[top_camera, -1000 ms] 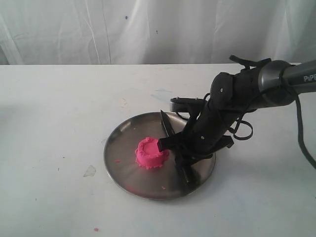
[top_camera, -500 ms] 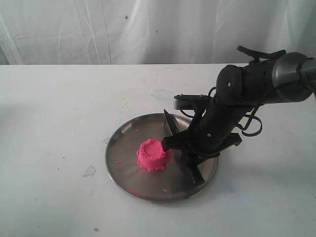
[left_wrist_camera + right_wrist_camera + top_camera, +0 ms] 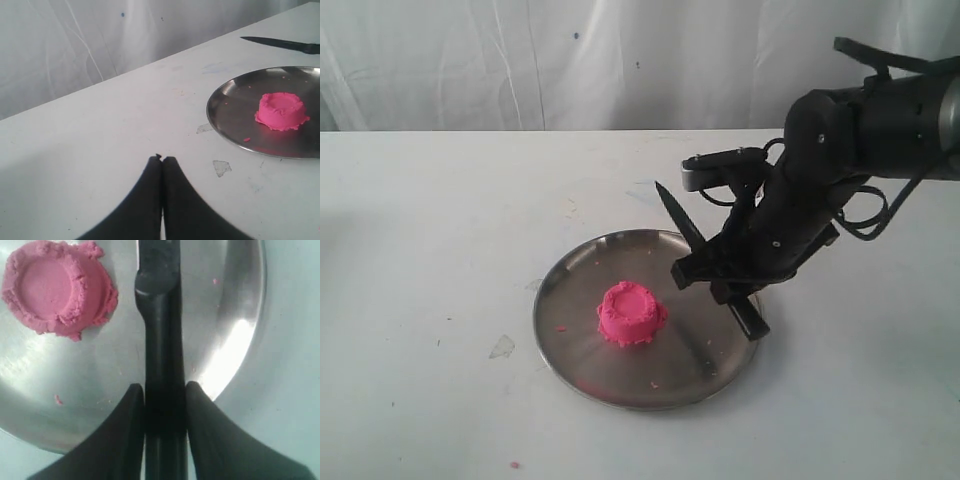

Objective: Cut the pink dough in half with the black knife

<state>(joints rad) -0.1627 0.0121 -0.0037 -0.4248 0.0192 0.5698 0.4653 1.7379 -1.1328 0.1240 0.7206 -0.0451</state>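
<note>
The pink dough (image 3: pixel 632 313) is one round, flat-topped mound with a ragged rim, resting in the middle of the round steel plate (image 3: pixel 570 335). It also shows in the left wrist view as the pink dough (image 3: pixel 281 111) and in the right wrist view as the pink dough (image 3: pixel 56 286). My right gripper (image 3: pixel 725 287) is shut on the handle of the black knife (image 3: pixel 677 216), held above the plate's right side, apart from the dough, blade pointing up and to the back left. In the right wrist view the black knife (image 3: pixel 159 335) runs between the fingers of the right gripper (image 3: pixel 164 387). My left gripper (image 3: pixel 162 160) is shut and empty over bare table.
The plate (image 3: pixel 235 120) lies on a white table with a white curtain behind. A clear scrap (image 3: pixel 501 347) lies left of the plate, and pink crumbs (image 3: pixel 560 326) dot the plate. A pink speck (image 3: pixel 514 465) sits near the table's front edge.
My right gripper has lifted the knife off the plate and drawn back to the right, away from the dough. The dough is unchanged; the plate has shifted slightly.
</note>
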